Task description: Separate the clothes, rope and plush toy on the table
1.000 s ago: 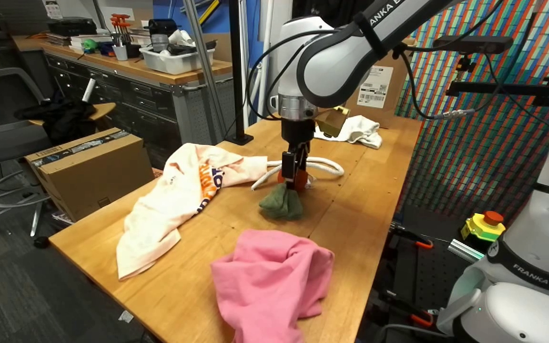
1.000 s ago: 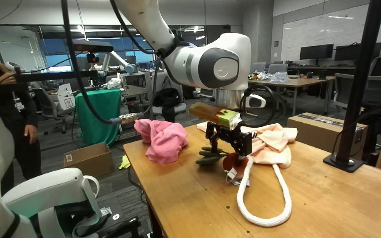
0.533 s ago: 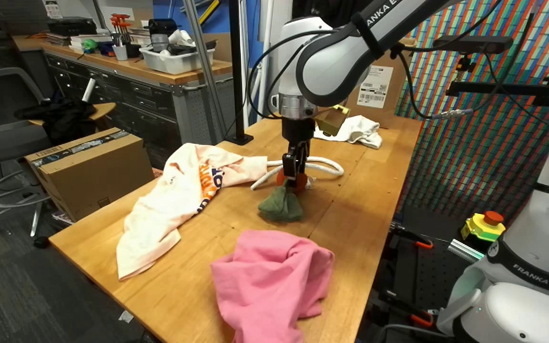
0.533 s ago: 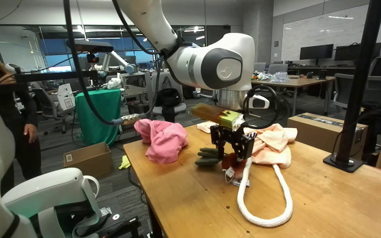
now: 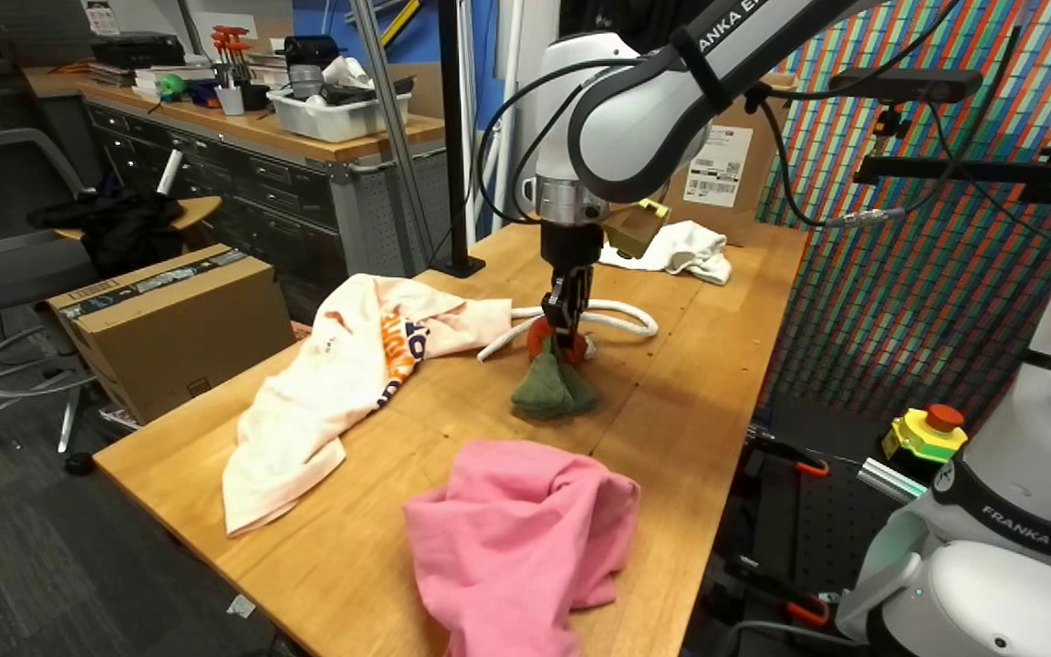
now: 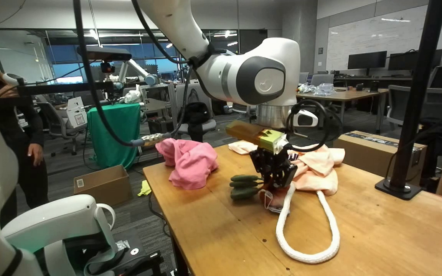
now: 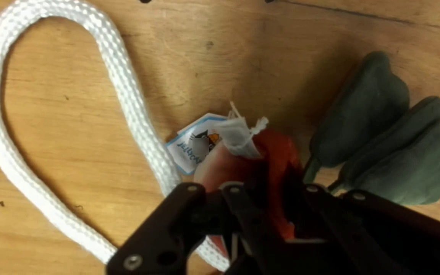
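The plush toy, red with green leaves (image 5: 548, 391), lies on the wooden table. My gripper (image 6: 277, 184) points down at it in both exterior views, its jaws drawn together on the red body (image 7: 281, 149), which shows pinched between the black fingers in the wrist view. A white rope (image 6: 308, 257) forms a loop right beside the toy, one end running to the peach shirt (image 5: 334, 392). Pink cloth (image 5: 525, 538) is bunched at one end of the table. Farther back in an exterior view is a white cloth (image 5: 699, 254). The fingertips themselves are hidden in the red fabric.
A black post (image 6: 401, 115) is fixed at the table's edge. A large cardboard box (image 5: 726, 164) stands at the table's end behind the arm. Another cardboard box (image 5: 170, 328) is beside the table. A person (image 6: 17, 134) stands near the robot base.
My gripper's jaws have come together on the toy's red body. The green leaves have shifted and lifted slightly, and the arm has moved a little; clothes and rope are nearly unchanged.
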`<state>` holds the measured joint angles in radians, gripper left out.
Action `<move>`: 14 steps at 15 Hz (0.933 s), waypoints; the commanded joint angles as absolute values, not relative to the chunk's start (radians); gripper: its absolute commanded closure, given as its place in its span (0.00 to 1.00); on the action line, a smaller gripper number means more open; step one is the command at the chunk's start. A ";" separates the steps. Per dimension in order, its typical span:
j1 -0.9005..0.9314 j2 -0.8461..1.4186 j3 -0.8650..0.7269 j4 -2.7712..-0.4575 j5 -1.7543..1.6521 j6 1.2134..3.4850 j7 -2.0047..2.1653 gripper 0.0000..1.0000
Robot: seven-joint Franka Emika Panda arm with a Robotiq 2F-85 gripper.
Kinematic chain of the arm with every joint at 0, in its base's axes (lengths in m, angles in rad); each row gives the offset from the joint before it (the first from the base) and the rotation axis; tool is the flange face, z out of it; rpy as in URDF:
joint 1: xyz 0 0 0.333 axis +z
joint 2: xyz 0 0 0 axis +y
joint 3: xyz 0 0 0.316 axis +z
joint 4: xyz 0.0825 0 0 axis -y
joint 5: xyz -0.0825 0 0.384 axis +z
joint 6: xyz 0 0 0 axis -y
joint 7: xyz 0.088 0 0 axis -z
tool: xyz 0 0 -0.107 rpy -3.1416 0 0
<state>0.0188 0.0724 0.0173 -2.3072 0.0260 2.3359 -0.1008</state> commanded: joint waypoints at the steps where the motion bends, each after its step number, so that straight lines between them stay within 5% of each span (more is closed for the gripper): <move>1: 0.011 0.080 0.012 -2.295 0.018 2.366 -0.087 0.92; 14: -0.023 -0.164 -0.029 -2.425 -0.011 2.500 -0.036 0.92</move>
<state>-0.0059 -0.0648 -0.0207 -2.3592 0.0096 2.4481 -0.0675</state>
